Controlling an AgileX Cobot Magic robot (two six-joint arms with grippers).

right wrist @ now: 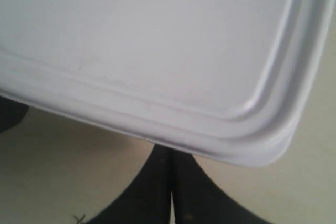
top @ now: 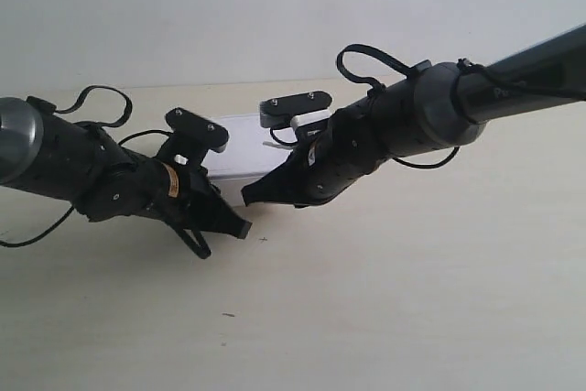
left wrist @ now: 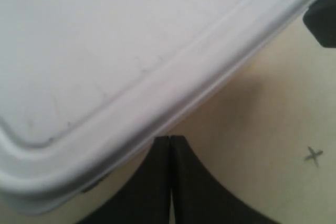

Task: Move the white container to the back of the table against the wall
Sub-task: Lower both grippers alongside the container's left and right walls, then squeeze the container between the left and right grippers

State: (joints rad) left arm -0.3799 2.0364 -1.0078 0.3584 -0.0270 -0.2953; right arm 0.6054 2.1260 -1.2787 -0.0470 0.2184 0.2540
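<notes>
The white container (top: 249, 155) lies on the table (top: 412, 299), a little in front of the wall (top: 275, 6), half hidden by both arms. In the left wrist view its lid (left wrist: 105, 51) fills most of the picture. My left gripper (left wrist: 169, 140) is shut, its tips against the container's side just under the lid's rim. In the right wrist view the lid (right wrist: 157, 40) shows again, and my right gripper (right wrist: 169, 153) is shut with its tips tucked under the rim near a rounded corner. Neither gripper holds anything.
The arm at the exterior view's left (top: 110, 176) and the arm at the exterior view's right (top: 403, 130) meet at the container's front side. A small pen cross (left wrist: 313, 155) marks the table. The other gripper's dark tip (left wrist: 323, 19) shows beyond the lid.
</notes>
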